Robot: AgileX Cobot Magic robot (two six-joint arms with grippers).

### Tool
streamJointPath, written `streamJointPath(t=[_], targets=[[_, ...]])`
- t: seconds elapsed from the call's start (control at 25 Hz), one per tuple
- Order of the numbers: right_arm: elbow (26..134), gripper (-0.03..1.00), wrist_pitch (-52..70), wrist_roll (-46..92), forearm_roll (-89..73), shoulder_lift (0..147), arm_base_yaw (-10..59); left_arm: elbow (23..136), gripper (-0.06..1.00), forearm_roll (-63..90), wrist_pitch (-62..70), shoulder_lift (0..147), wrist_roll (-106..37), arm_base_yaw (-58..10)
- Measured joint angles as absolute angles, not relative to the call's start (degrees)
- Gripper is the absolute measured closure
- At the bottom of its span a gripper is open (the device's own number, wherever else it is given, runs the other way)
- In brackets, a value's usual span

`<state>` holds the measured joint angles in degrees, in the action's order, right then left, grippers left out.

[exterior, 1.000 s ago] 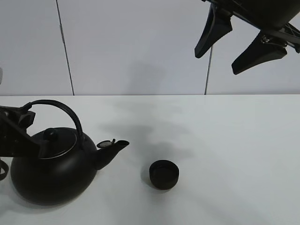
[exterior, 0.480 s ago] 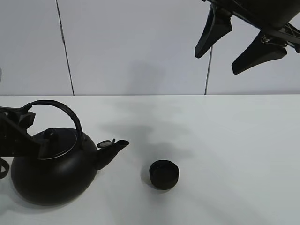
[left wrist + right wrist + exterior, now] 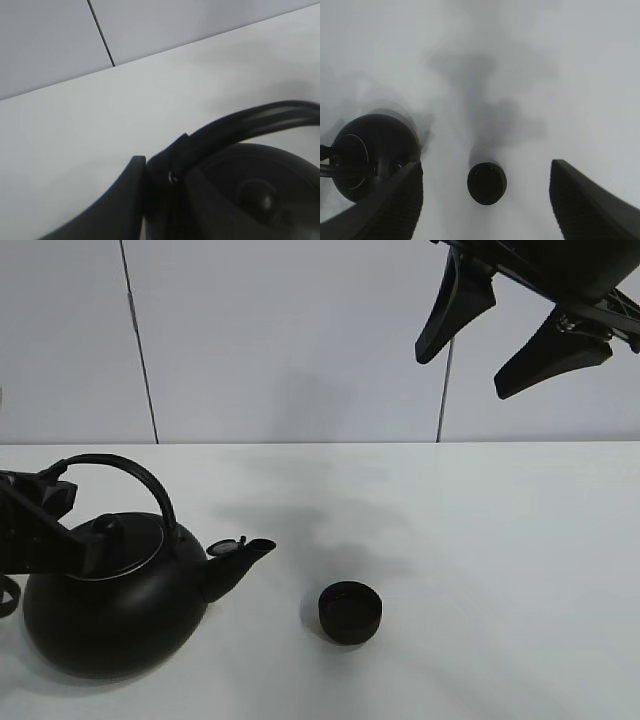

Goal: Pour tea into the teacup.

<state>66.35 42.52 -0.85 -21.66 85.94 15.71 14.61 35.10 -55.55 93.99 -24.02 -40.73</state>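
At the near left of the white table (image 3: 500, 540), the left gripper (image 3: 45, 502) is around, but not yet gripping, the arched handle (image 3: 130, 472) of the big black kettle (image 3: 115, 605). The left wrist view shows this closely: one dark finger (image 3: 120, 200) lies against the handle's lower end, just where the handle meets the kettle body, with no gap between them. The kettle stands upright on the table, its knobbed lid (image 3: 110, 540) on top and its spout (image 3: 240, 558) pointing right toward the teacup (image 3: 350, 612).

High at the far right, the right gripper (image 3: 500, 330) hangs well above the table with its two black fingers (image 3: 455, 305) spread apart and nothing between them. From its wrist camera both fingers frame the scene below, the teacup (image 3: 487, 182) between them and the kettle (image 3: 370, 155) off to one side.

The teacup is small, low, round and matte black, sitting near the middle of the table toward the near edge, just right of the kettle's spout and apart from it. Neither gripper touches it.

The tabletop is plain white and matte, with soft grey shadows of the arms falling across its middle. Behind it rises a pale panelled wall (image 3: 300, 340) with two thin dark vertical seams.
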Motion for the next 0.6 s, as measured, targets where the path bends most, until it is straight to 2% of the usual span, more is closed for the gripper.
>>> streamJointPath(t=[0.4, 0.6], targets=[[66.4, 0.47, 42.5, -0.8, -21.7, 85.9, 15.7, 14.8, 0.64, 35.0, -50.7, 94.0, -23.3, -40.7], [66.4, 0.47, 42.5, -0.8, -21.7, 85.9, 15.7, 14.8, 0.61, 36.1, -50.9, 94.0, -23.1, -40.7]])
